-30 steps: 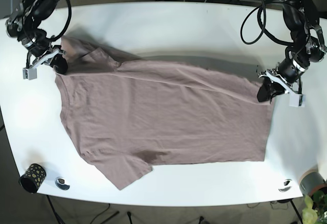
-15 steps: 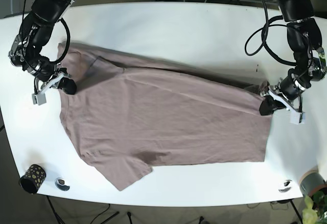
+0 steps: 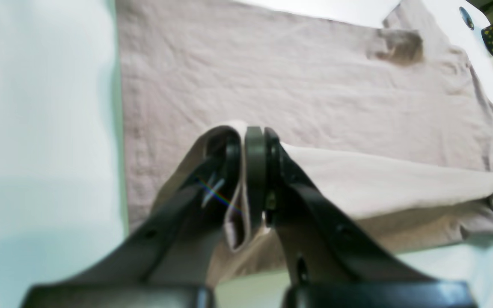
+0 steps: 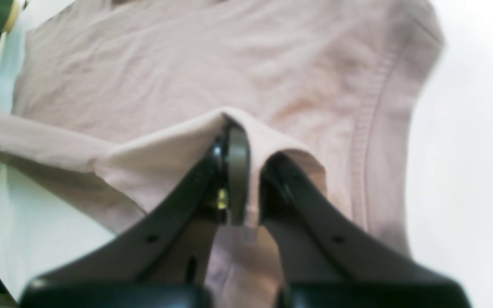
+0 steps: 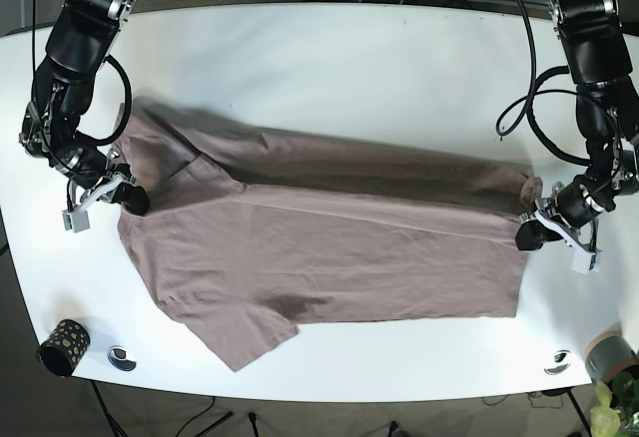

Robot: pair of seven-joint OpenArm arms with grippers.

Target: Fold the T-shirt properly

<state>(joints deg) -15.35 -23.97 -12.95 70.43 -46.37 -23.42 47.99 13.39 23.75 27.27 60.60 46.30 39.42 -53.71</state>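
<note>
White table [image 5: 329, 58] carries the T-shirt [image 5: 329, 247], each end pinched by left hand [image 5: 526, 234] and right hand [image 5: 130, 201].

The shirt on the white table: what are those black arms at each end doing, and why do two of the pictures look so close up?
This is a robot with two arms. The wide picture looks down from above at a white table with a T-shirt spread on it. The two close pictures come from cameras on the wrists. Each arm ends in a gripper, a two-fingered clamp. The left gripper pinches the shirt's edge at one end, the right gripper pinches it at the other. A spotted cup stands near a corner.
</note>
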